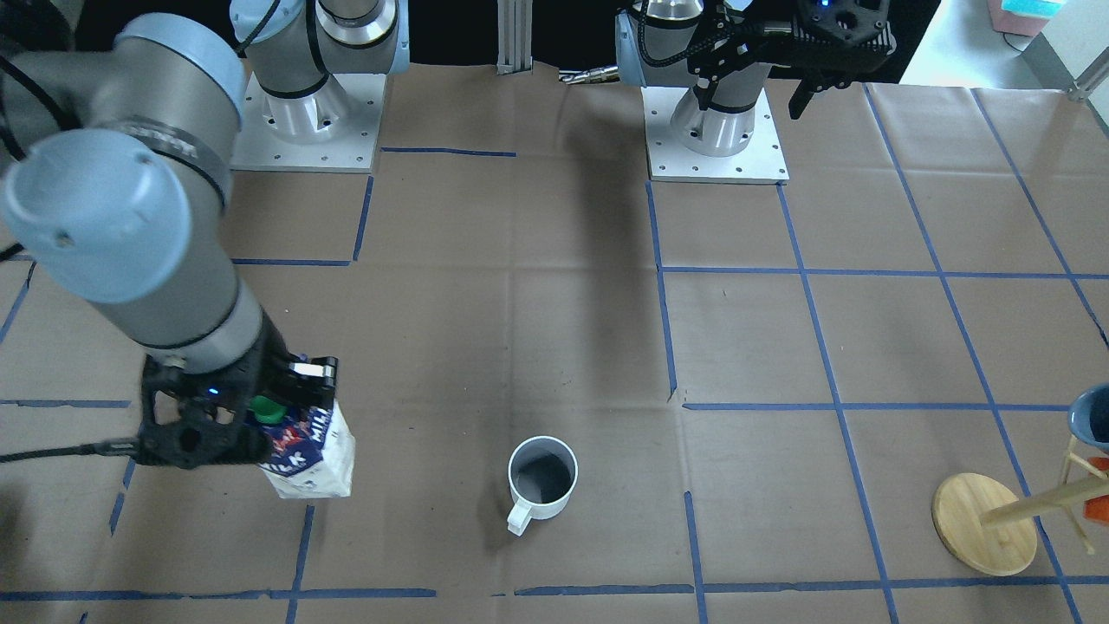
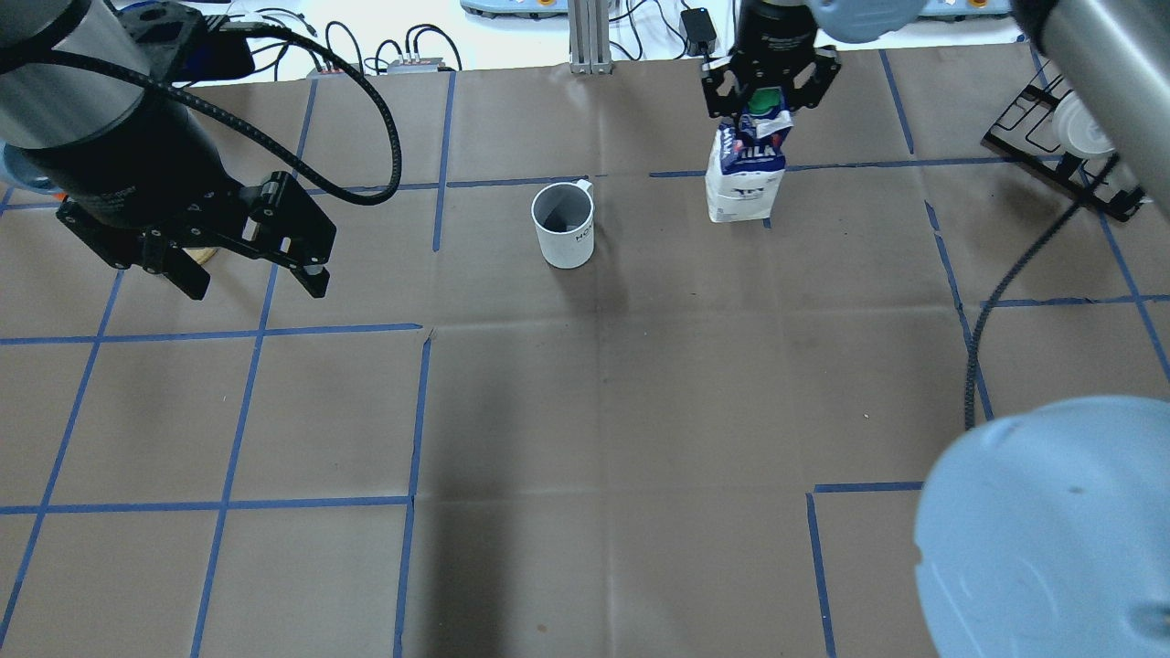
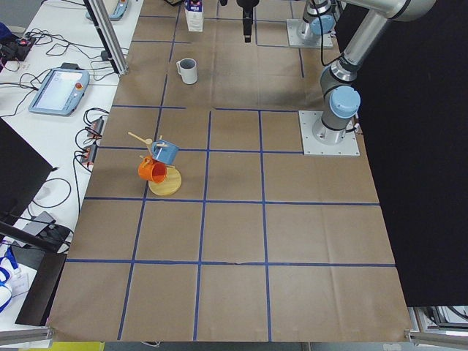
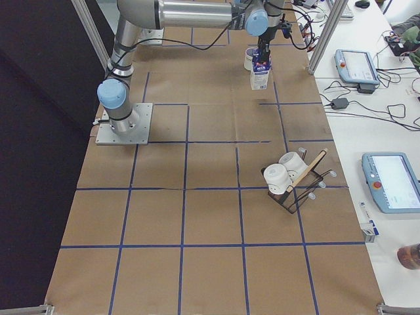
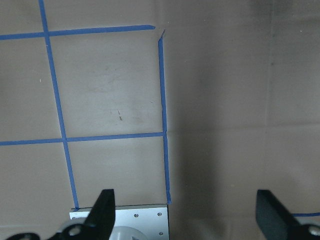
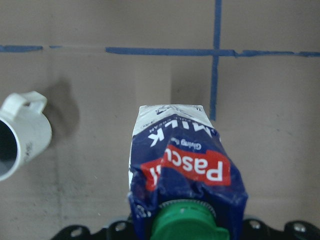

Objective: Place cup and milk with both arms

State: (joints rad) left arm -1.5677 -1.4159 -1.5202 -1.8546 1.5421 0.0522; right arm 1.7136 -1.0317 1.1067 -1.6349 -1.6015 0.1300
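Brown paper gridded with blue tape covers the tabletop (image 2: 585, 411). Toward its far side, the right gripper (image 2: 768, 102) has its fingers clamped on the gabled top of the milk (image 2: 745, 174), which leans slightly. Near it but apart, the cup (image 2: 565, 224) stands upright, handle away from the robot. The left gripper (image 2: 256, 285) hangs above bare paper, fingers spread wide.

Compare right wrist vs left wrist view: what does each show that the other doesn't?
Right wrist only: the milk, its crumpled top and green cap clamped in the right gripper, and the cup at the left edge, apart from the carton.
Left wrist only: the left gripper open and empty, with a silver base plate below it; neither cup nor milk.
Both: the brown-paper table with blue tape lines.
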